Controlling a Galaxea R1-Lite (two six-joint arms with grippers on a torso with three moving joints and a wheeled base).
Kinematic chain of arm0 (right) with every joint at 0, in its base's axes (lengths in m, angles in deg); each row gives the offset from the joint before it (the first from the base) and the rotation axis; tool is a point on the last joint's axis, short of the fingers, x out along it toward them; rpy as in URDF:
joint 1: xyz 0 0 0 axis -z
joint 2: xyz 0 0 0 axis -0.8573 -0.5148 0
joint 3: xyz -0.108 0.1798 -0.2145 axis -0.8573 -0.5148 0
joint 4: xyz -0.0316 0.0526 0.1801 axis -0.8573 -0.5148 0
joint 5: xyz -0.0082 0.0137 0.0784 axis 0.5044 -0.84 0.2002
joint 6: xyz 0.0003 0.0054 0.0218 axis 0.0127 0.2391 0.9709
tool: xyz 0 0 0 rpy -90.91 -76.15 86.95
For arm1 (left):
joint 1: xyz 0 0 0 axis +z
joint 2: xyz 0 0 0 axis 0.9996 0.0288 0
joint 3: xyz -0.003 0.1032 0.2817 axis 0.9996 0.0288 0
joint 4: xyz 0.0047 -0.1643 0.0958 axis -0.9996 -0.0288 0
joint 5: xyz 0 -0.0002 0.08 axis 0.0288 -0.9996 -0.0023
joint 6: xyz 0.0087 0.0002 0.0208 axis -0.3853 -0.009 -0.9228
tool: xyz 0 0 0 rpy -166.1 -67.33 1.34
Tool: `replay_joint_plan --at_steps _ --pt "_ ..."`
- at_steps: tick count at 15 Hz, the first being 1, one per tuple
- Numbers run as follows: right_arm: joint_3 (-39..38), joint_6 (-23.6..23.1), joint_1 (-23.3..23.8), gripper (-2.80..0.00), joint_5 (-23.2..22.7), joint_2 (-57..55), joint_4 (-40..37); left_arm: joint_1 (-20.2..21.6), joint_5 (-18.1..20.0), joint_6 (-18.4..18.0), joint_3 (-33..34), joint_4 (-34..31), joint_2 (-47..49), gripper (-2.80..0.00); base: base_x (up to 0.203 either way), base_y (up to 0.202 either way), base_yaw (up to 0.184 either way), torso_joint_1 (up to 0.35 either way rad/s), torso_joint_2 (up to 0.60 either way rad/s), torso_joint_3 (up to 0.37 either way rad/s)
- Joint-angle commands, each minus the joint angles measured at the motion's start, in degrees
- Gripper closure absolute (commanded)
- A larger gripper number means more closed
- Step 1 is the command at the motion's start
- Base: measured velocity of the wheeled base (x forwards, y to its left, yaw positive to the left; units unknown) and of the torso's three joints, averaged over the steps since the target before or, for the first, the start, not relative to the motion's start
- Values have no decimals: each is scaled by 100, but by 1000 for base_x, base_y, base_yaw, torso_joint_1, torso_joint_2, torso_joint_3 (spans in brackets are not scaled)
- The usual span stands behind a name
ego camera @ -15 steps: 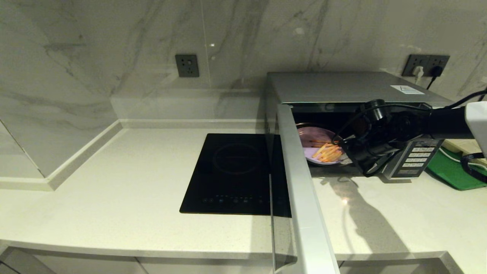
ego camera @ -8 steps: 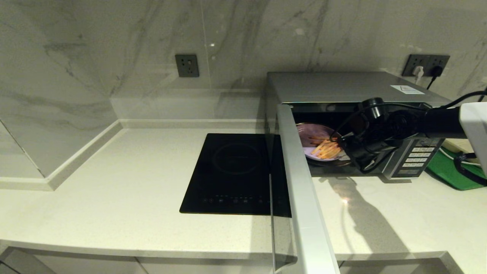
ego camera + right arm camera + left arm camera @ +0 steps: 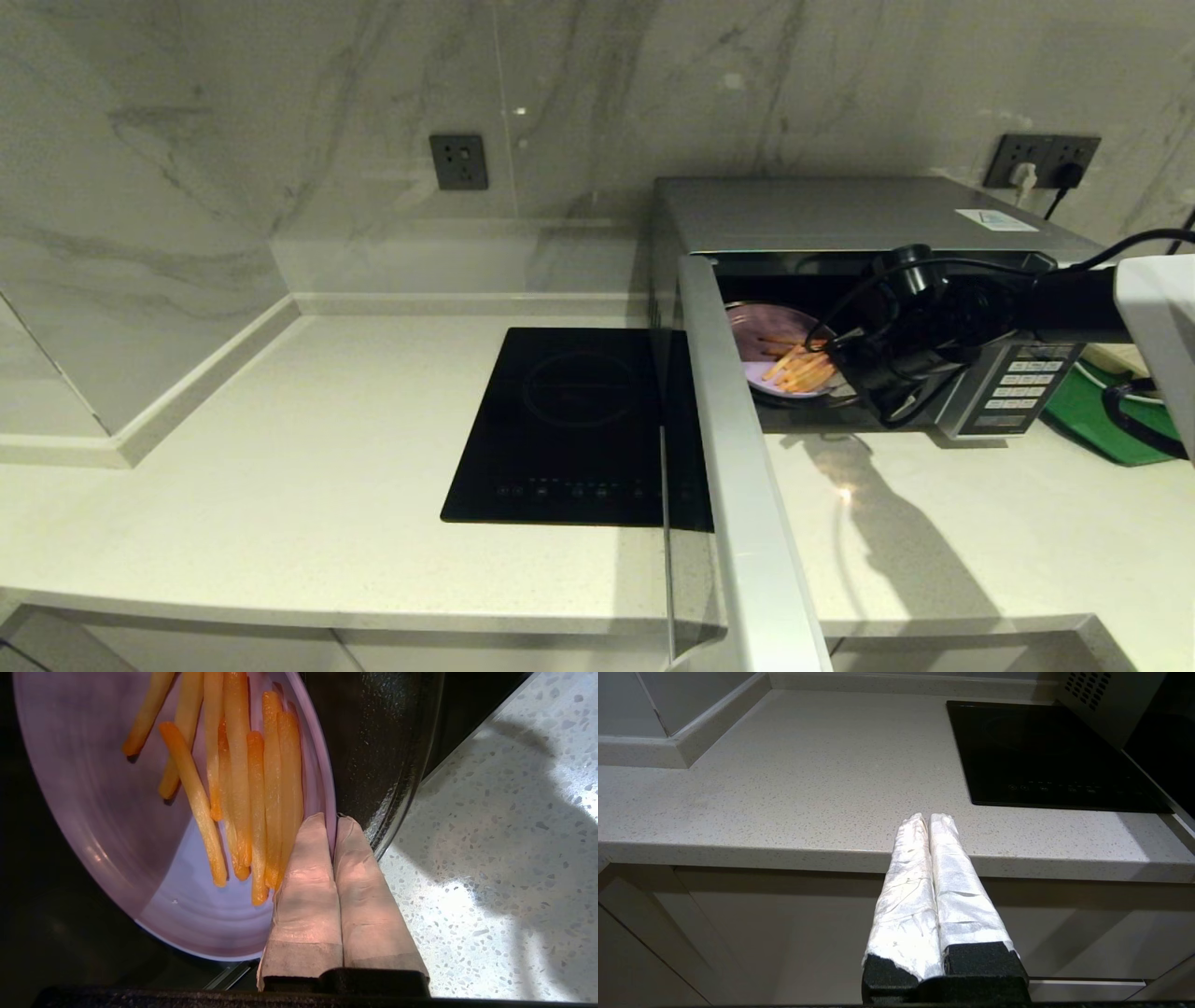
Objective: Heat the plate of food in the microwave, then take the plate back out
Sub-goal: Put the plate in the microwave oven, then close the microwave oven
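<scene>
Inside the open microwave (image 3: 840, 217) sits the one plate of food (image 3: 767, 347), and our right gripper (image 3: 335, 822) pinches its near rim between two taped fingers (image 3: 308, 877) — about eight fries on it. Our left gripper (image 3: 928, 820) hangs clenched and empty off the countertop's (image 3: 784, 788) front edge — one hob (image 3: 579, 425) beside the door.

I note a pale speckled stone counter (image 3: 280, 448) running wall to wall, with light cabinet fronts (image 3: 752, 933) beneath its front edge. Grey-veined marble panels (image 3: 233, 121) cover the back wall, and a raised ledge (image 3: 448, 261) sits at their base. A flat black hob (image 3: 579, 425) is set flush in the counter. I see one dark socket (image 3: 458, 161) at centre and a second socket (image 3: 1041, 161) at far right with plugs in it. A green tray (image 3: 1092, 420) lies at the right edge.
</scene>
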Motion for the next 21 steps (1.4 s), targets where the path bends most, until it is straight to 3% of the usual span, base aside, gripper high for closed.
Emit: replay_joint_plan --at_steps 1,2,16,21 --pt "-2 36 -1 0 52 -35 -20 0 -2 3 1 -5 0 0 0 0 0 0 0 0" --pt "-2 34 -1 -280 62 -59 -14 0 -2 3 1 2 0 0 0 0 0 0 0 0" --pt "-121 -14 -1 -280 71 916 -275 0 -2 3 1 2 0 0 0 0 0 0 0 0" --pt "-1215 -16 14 -280 69 1460 -478 0 -2 3 1 2 0 0 0 0 0 0 0 0"
